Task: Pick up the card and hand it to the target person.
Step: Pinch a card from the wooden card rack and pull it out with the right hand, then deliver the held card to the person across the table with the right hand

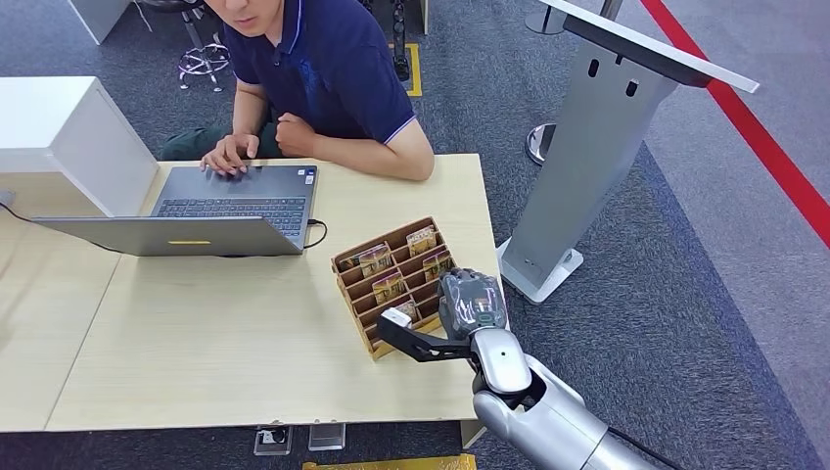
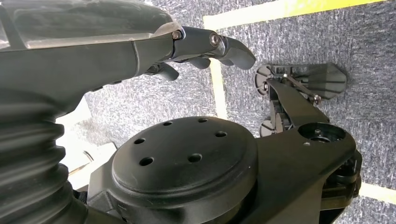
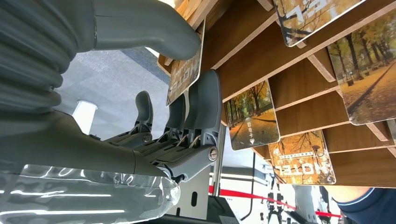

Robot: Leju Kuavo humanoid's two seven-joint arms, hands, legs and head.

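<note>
Right hand (image 1: 472,304), at the wooden rack's (image 1: 364,335) 4 o'clock corner, pinches a card (image 3: 185,74) between thumb and fingers in the near slot, while the left hand (image 2: 205,49) hangs with fingers extended, holding nothing, and a person (image 1: 323,69) sits at 12 o'clock typing on a laptop (image 1: 210,211).

Head view is reading bright and even, diffuse overhead light, soft short shadows sitting under the laptop (image 1: 210,211) and the card rack (image 1: 396,284); focus is holding sharp across the table (image 1: 196,343), with mild stretching at the corners. Left wrist view is running dark, the left hand (image 2: 205,49) showing mostly as a black mass with small specular glints, carpet behind staying crisp. Right wrist view is blowing out near the windows, glare streaking across the clear cover, the right hand (image 3: 187,116) going slightly soft up close.
</note>
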